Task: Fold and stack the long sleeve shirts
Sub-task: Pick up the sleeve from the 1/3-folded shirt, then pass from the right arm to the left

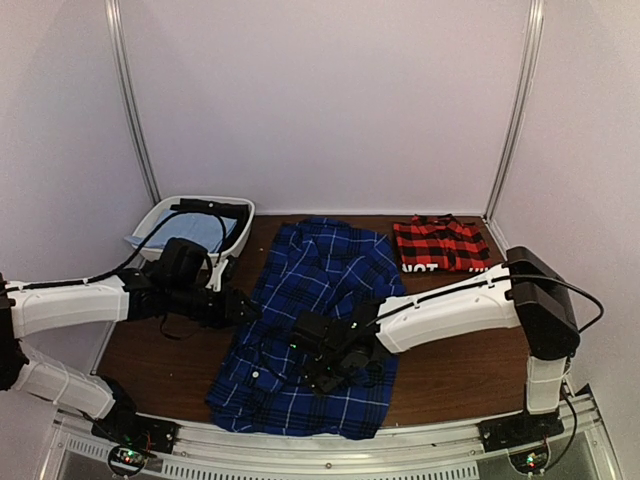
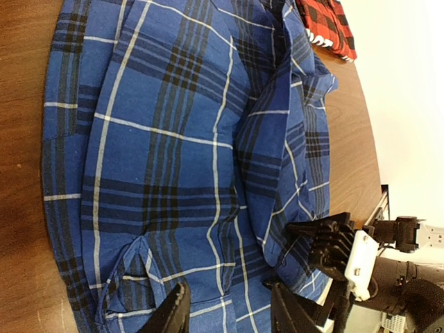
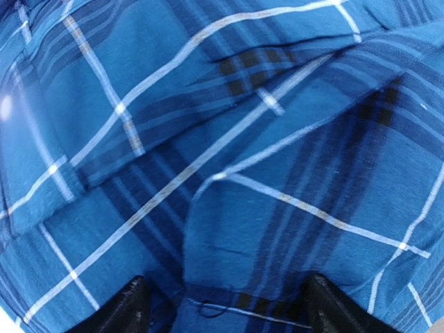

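The dark blue plaid shirt [image 1: 320,285] lies spread and rumpled across the middle of the brown table [image 1: 450,360]. The red-and-black check shirt [image 1: 440,245] lies folded at the back right, apart from it. My left gripper [image 1: 243,306] hovers at the blue shirt's left edge, its jaws apart over flat cloth [image 2: 173,139] in the left wrist view. My right gripper [image 1: 322,365] sits low over the shirt's lower middle. Its jaws stand wide, with a fold of blue cloth [image 3: 229,208] lying loose between the fingertips [image 3: 132,305]. The left wrist view also shows the right gripper [image 2: 329,246] and the red shirt [image 2: 326,24].
A white basket [image 1: 160,215] stands at the back left, holding a light blue cloth [image 1: 195,232] and a black garment [image 1: 212,208]. Metal posts [image 1: 135,110] rise at the back corners. The blue shirt's hem reaches the table's front rail [image 1: 330,450].
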